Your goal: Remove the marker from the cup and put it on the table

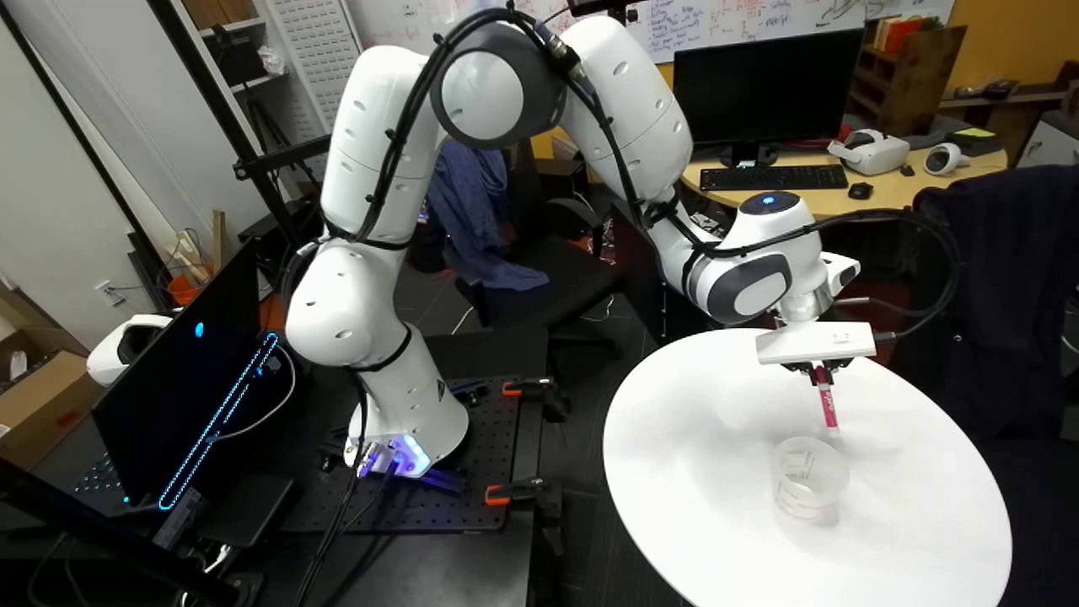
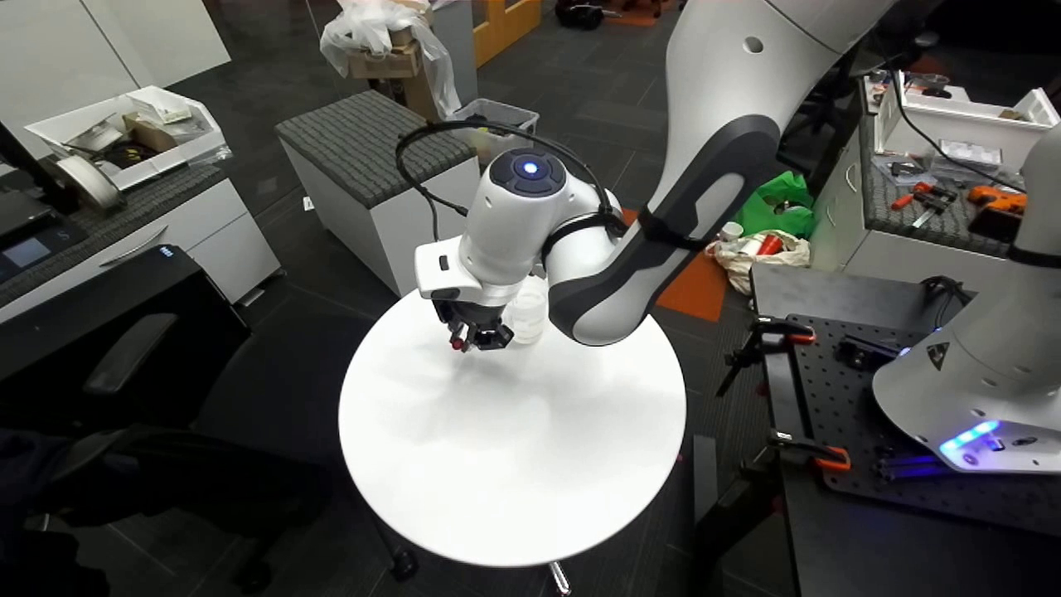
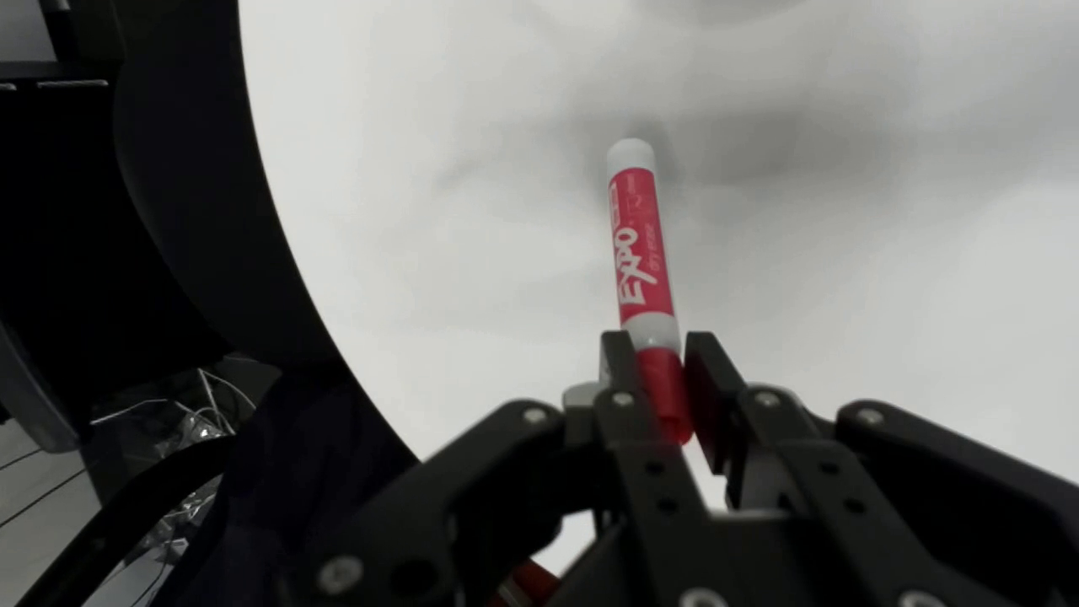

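1. The marker (image 3: 642, 244) is out of the cup (image 1: 809, 479) and hangs over the table (image 1: 687, 472), white end downward and leaning slightly; I can't tell how much air is beneath it.
2. The gripper (image 3: 660, 344) has its fingers (image 3: 620, 362) pinched on the red cap (image 3: 663, 392) — a hold near one end, so the marker will probably tip or roll if let go as it hangs.
3. For a good set-down, I'd lower slowly, tilt the gripper until the marker lies nearly flat, and part the fingers only once the table carries the weight.
4. The cup stands upright near the marker in an exterior view and looks light; sidestep it before going down, so that neither marker nor fingers knock it over.
5. The table's rim (image 3: 297, 240) shows near the gripper in the wrist view — I'd choose a spot further in, toward the middle, leaving room for any roll.
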`<move>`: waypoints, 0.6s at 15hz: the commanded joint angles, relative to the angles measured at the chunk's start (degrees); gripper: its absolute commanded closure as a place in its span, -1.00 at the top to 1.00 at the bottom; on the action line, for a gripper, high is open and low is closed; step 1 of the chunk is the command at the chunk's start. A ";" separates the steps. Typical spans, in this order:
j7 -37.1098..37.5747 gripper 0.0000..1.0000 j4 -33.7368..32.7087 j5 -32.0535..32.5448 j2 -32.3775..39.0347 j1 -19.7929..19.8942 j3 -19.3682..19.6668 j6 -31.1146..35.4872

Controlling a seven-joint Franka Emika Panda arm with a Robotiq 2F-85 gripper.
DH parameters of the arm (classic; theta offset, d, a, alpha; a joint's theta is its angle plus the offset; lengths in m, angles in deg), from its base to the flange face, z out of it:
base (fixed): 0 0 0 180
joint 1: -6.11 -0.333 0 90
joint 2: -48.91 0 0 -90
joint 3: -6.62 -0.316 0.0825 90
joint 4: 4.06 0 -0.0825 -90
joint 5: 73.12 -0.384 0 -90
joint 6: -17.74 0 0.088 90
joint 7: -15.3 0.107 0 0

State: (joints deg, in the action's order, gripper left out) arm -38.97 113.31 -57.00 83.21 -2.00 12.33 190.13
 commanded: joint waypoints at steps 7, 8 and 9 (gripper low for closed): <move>1.89 0.35 -1.88 3.51 -0.69 4.98 -4.71 -5.09; 1.92 0.48 -1.88 3.48 -0.69 5.09 -4.78 -5.13; 1.96 0.65 -1.89 3.47 -0.67 5.12 -4.76 -5.06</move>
State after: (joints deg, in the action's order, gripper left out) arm -38.97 112.08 -55.50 83.22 1.97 8.66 187.26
